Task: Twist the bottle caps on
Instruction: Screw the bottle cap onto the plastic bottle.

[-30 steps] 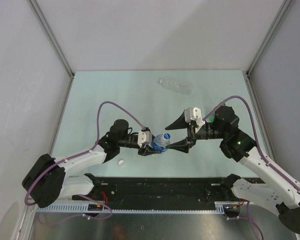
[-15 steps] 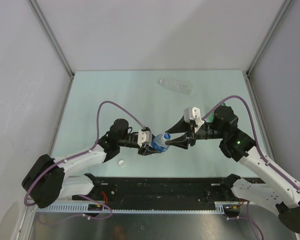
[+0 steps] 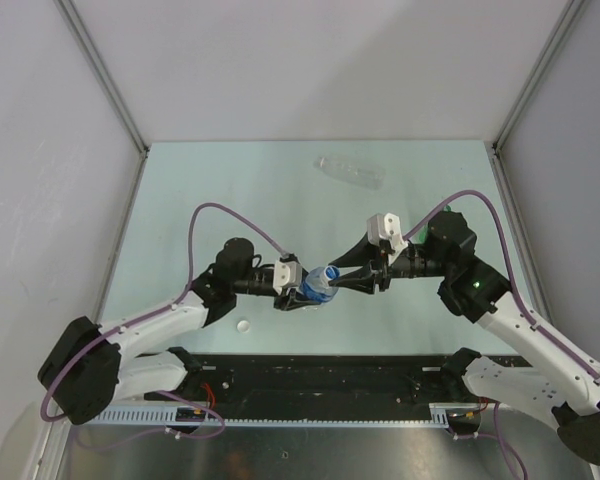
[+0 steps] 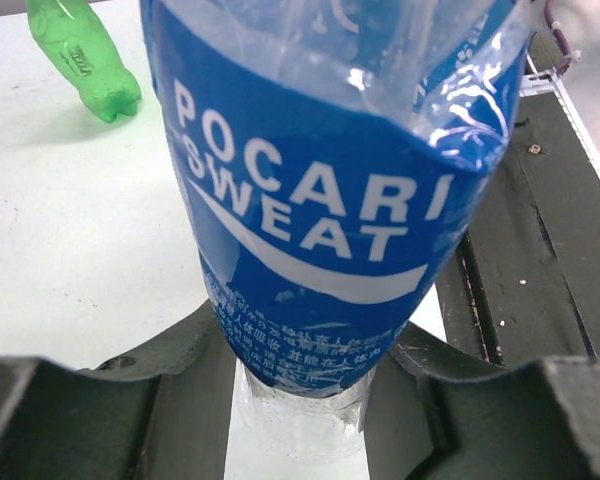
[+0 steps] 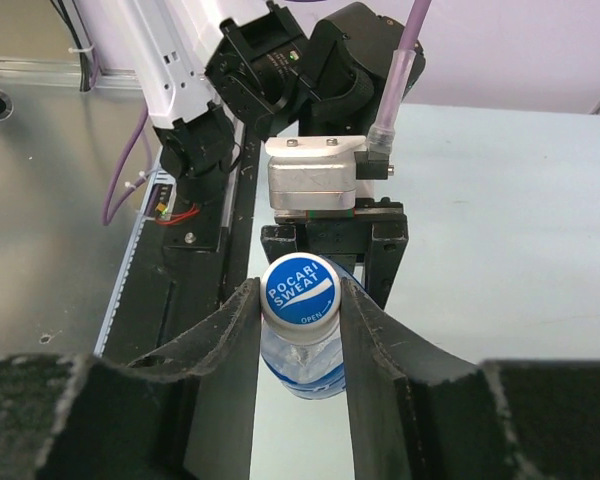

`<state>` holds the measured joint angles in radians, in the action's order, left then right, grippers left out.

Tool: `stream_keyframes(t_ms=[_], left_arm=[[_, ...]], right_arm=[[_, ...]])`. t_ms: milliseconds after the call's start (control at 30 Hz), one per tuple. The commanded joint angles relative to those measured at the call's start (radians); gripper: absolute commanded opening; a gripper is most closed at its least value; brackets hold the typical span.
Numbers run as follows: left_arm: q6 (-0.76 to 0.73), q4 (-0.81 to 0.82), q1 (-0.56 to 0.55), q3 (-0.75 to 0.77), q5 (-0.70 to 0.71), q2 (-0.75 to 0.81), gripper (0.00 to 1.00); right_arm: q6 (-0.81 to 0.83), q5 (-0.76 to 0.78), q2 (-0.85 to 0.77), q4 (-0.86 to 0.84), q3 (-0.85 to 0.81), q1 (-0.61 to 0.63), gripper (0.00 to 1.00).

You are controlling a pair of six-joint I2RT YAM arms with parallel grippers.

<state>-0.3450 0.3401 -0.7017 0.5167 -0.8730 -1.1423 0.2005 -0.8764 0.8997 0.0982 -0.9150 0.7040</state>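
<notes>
My left gripper point(image 3: 302, 291) is shut on the lower part of the blue-label bottle point(image 3: 318, 286), held off the table near the middle; in the left wrist view the bottle point(image 4: 330, 200) fills the frame between the fingers point(image 4: 170, 400). My right gripper point(image 3: 341, 281) is shut on its cap point(image 5: 299, 289), a white-rimmed cap with a blue printed top, sitting on the bottle's neck. A loose white cap point(image 3: 243, 325) lies on the table left of the bottle. The clear unlabelled bottle point(image 3: 350, 172) lies at the back. The green bottle point(image 4: 82, 55) stands on the table. The green cap is out of view.
The pale table point(image 3: 230, 200) is bounded by grey walls on the left, right and back. A black rail point(image 3: 320, 375) with cables runs along the near edge by the arm bases. In the top view the right arm hides most of the green bottle.
My right gripper's fingers, wide apart a second ago, have closed on the cap on the blue-label bottle. The left gripper and bottle have barely moved.
</notes>
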Motion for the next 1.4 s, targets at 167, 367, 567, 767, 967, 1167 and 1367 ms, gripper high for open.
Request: stream_keyframes(t_ms=[167, 367, 567, 767, 967, 1167, 1367], left_arm=[[0.126, 0.076, 0.007, 0.08, 0.143, 0.098, 0.0], [0.206, 0.088, 0.007, 0.087, 0.285, 0.128, 0.0], [0.236, 0.095, 0.006, 0.095, 0.377, 0.135, 0.0], [0.216, 0.1, 0.002, 0.107, 0.473, 0.128, 0.0], [0.174, 0.152, -0.024, 0.126, 0.563, 0.112, 0.0], [0.195, 0.195, -0.057, 0.166, 0.74, 0.082, 0.0], [0.255, 0.228, -0.063, 0.187, 0.763, 0.061, 0.0]], right_arm=[[0.008, 0.171, 0.035, 0.052, -0.021, 0.06, 0.08], [-0.026, 0.359, 0.072, 0.05, -0.021, 0.103, 0.01], [-0.117, 0.495, 0.103, 0.02, -0.02, 0.115, 0.0], [-0.21, 0.532, 0.119, 0.014, -0.021, 0.118, 0.0], [-0.386, 0.535, 0.155, -0.038, -0.021, 0.119, 0.0], [-0.461, 0.7, 0.196, -0.054, -0.026, 0.146, 0.0], [-0.472, 0.858, 0.24, -0.079, -0.034, 0.178, 0.0]])
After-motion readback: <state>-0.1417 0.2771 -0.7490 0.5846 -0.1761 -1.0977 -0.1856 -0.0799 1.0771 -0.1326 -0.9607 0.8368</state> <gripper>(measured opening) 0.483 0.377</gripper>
